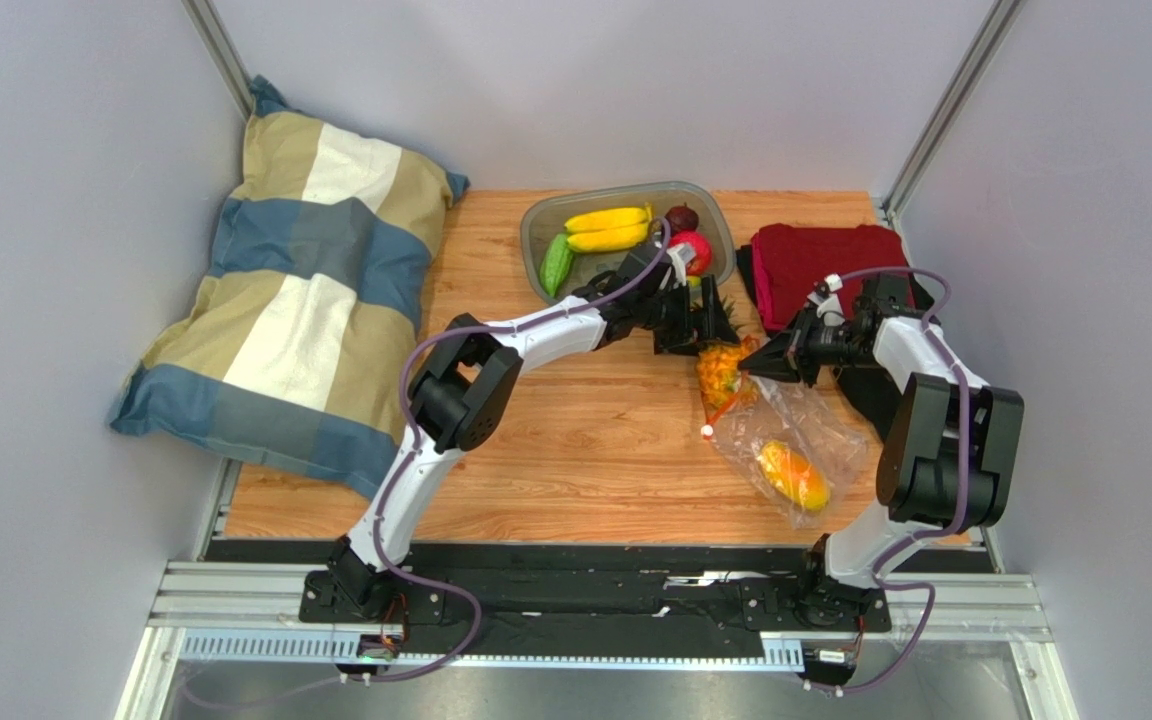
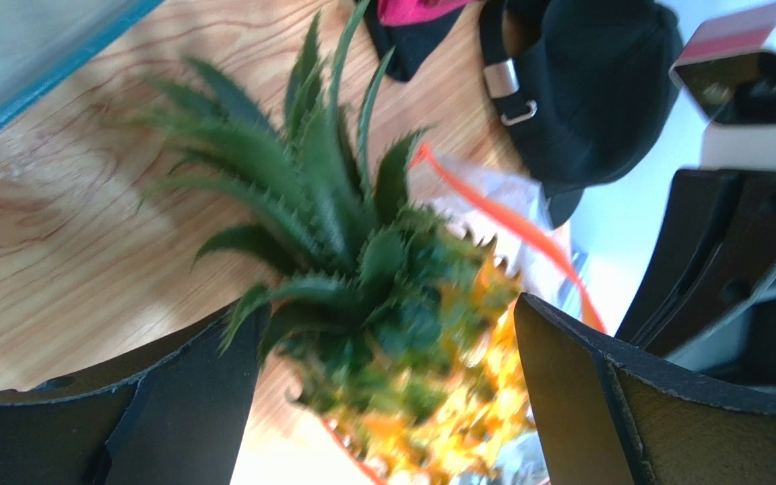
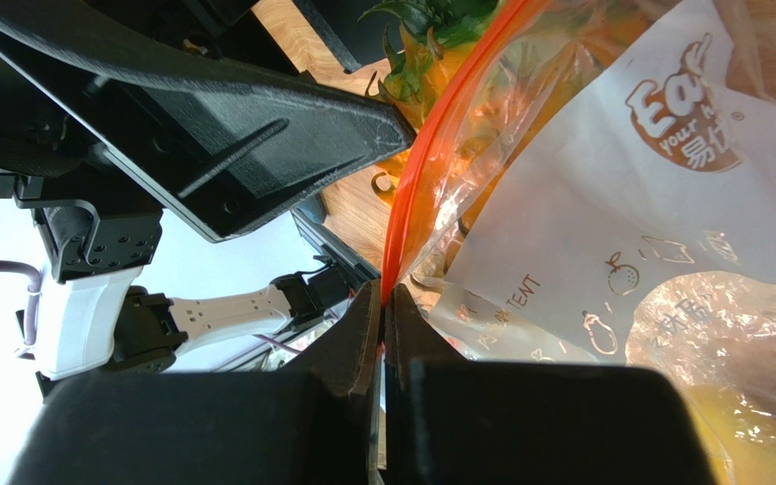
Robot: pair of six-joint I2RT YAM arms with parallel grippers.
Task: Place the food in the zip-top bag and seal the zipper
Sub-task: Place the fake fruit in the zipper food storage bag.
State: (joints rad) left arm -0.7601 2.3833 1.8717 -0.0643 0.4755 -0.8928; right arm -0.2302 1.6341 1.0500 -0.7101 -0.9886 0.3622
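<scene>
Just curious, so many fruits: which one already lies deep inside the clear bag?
The orange-yellow mango, alone at the bottom of the bag; the pineapple is only at its mouth.

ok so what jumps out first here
The spiky green-topped yellow pineapple mid-table, sitting between the open left fingers at the mouth of the clear crinkly plastic bag. The right fingers pinch its orange-red zipper strip; a big blue-and-cream striped pillow fills the left.

The top camera looks down from six o'clock above the table [image 1: 597,450]; both wrist cameras sit close, sharing the pineapple [image 2: 392,323].
</scene>
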